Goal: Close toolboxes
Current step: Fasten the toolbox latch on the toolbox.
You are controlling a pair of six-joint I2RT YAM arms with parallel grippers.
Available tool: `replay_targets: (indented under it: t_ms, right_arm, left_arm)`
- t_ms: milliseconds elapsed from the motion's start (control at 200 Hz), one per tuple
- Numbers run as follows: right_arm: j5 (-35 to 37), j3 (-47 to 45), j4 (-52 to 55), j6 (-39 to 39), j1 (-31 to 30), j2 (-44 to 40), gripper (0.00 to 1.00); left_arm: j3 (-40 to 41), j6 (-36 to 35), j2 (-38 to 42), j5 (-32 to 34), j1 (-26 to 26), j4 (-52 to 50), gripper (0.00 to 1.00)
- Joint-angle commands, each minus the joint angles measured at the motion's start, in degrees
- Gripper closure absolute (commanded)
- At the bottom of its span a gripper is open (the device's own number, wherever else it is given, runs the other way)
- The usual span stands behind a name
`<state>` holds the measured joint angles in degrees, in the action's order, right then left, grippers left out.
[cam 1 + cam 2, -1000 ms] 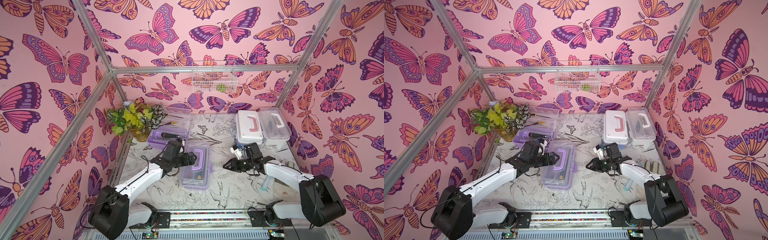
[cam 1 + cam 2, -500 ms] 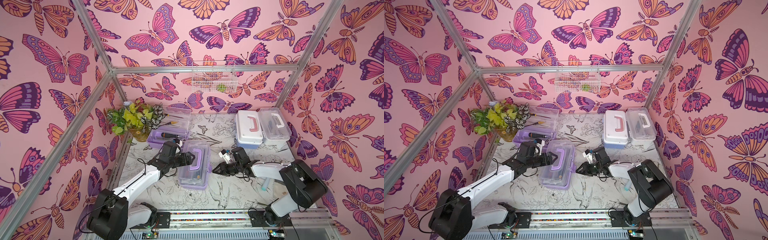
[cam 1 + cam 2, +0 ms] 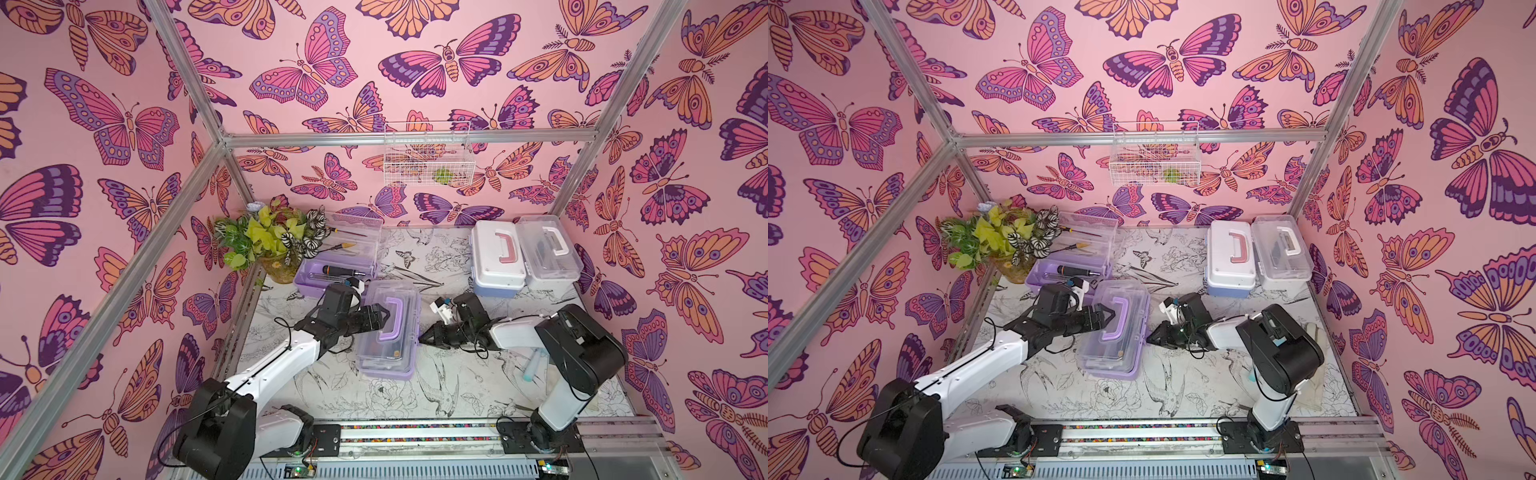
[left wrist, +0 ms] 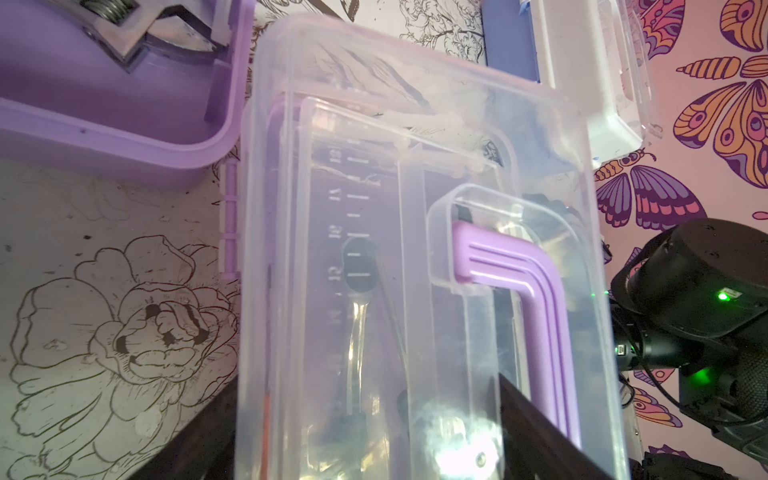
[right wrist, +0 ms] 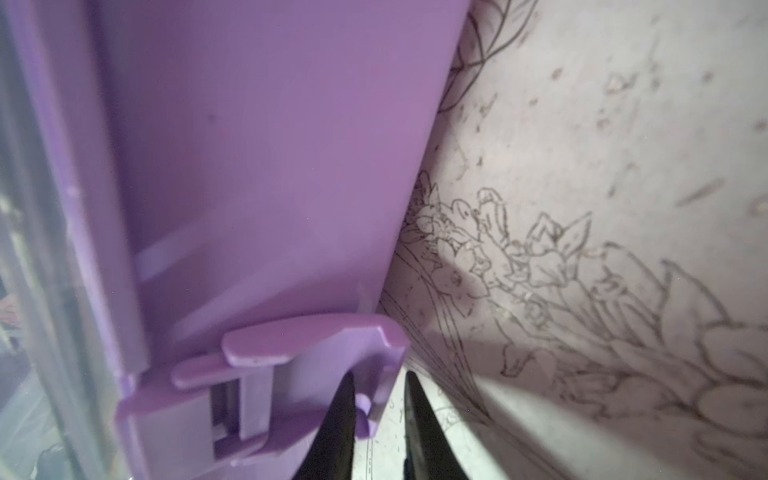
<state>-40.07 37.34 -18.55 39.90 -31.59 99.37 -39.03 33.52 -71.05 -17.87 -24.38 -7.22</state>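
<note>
The near lilac toolbox (image 3: pixel 388 332) lies mid-table with its clear lid down and its lilac handle flat. My left gripper (image 3: pixel 380 316) is open, its fingers spread over that lid (image 4: pixel 332 249) on the hinge side. My right gripper (image 3: pixel 422 338) is low at the box's other long side. Its fingers (image 5: pixel 345 415) are narrowly apart, with the lip of the lilac latch (image 5: pixel 316 374) between them and a slit of table beside it. Behind, a second lilac toolbox (image 3: pixel 332 274) stands with its lid upright. A light-blue toolbox (image 3: pixel 494 257) and a white toolbox (image 3: pixel 548 253) at the back right have their lids down.
A potted plant (image 3: pixel 270 245) fills the back left corner beside the lilac toolbox with the raised lid. A white wire basket (image 3: pixel 428 162) hangs on the back wall. A small teal-tipped tube (image 3: pixel 532 365) lies by the right arm. The arms' rail (image 3: pixel 415 432) runs along the front edge.
My right gripper has swung left from the table's middle to the near lilac toolbox's latch side, and its jaws have narrowed. The left gripper has stayed over the lid.
</note>
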Motion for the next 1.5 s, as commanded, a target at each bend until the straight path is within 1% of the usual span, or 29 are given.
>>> replay_targets:
  t_ms: [0, 195, 340, 436, 451, 486, 631, 881, 1041, 1056, 1277, 1317, 1372, 1412, 1497]
  right_arm:
    - [-0.86, 0.93, -1.59, 0.62, -0.31, -0.26, 0.77]
    - [-2.85, -0.56, -0.89, 1.4, 0.04, -4.08, 0.76]
    - [-3.08, -1.5, 0.16, 1.37, 0.15, -7.33, 0.76]
    - [-1.98, -1.52, 3.59, 0.0, 0.3, -8.87, 0.75]
    - [-1.63, -1.49, 4.26, -0.3, 0.31, -10.57, 0.75]
    - [-1.01, -1.4, 5.79, -0.87, 0.31, -11.61, 0.75]
    - [0.26, -1.73, 8.82, -1.71, 0.46, -12.82, 0.75]
    - [-1.7, -4.8, 4.62, 0.33, 2.63, -11.47, 0.76]
    - [-0.97, -4.93, 2.62, 0.96, 2.42, -9.72, 0.75]
    - [-0.98, -4.9, 2.31, 1.09, 2.35, -8.09, 0.75]
    - [-1.93, -4.26, -3.73, 3.28, 1.3, -4.3, 0.75]
    - [-2.34, -4.08, -5.04, 3.76, 1.19, -3.42, 0.73]
    - [-3.39, -3.86, -7.42, 4.79, 1.09, -2.1, 0.67]
    - [-3.93, -3.79, -8.94, 5.39, 1.05, -1.2, 0.65]
    - [-4.53, -3.17, -9.84, 5.97, 1.05, 0.4, 0.64]
  left_arm:
    - [3.63, -0.13, -2.9, 5.41, 1.75, -10.79, 0.18]
    - [3.56, -0.44, -3.14, 5.26, 1.71, -10.79, 0.19]
    - [3.35, -0.64, -3.4, 5.3, 1.71, -10.93, 0.19]
    - [3.35, -0.75, -3.24, 5.31, 1.71, -11.07, 0.19]
    - [3.36, -0.8, -3.22, 5.3, 1.71, -11.15, 0.19]
    - [3.34, -0.76, -3.2, 5.34, 1.71, -11.15, 0.19]
    - [3.26, -0.65, -3.13, 5.39, 1.73, -11.1, 0.19]
    - [5.62, 0.22, -2.53, 6.27, 2.56, -10.22, 0.22]
    - [6.77, 0.16, -2.44, 7.66, 3.18, -10.33, 0.23]
    - [6.77, 0.15, -2.48, 7.71, 3.2, -10.37, 0.24]
    - [6.51, 0.01, -2.49, 7.42, 3.29, -10.44, 0.24]
    - [6.44, -0.04, -2.46, 7.34, 3.33, -10.43, 0.24]
    - [6.42, -0.12, -2.43, 7.32, 3.38, -10.44, 0.24]
    - [6.42, -0.11, -2.44, 7.28, 3.38, -10.39, 0.24]
    - [6.42, -0.2, -2.5, 7.32, 3.38, -10.37, 0.24]
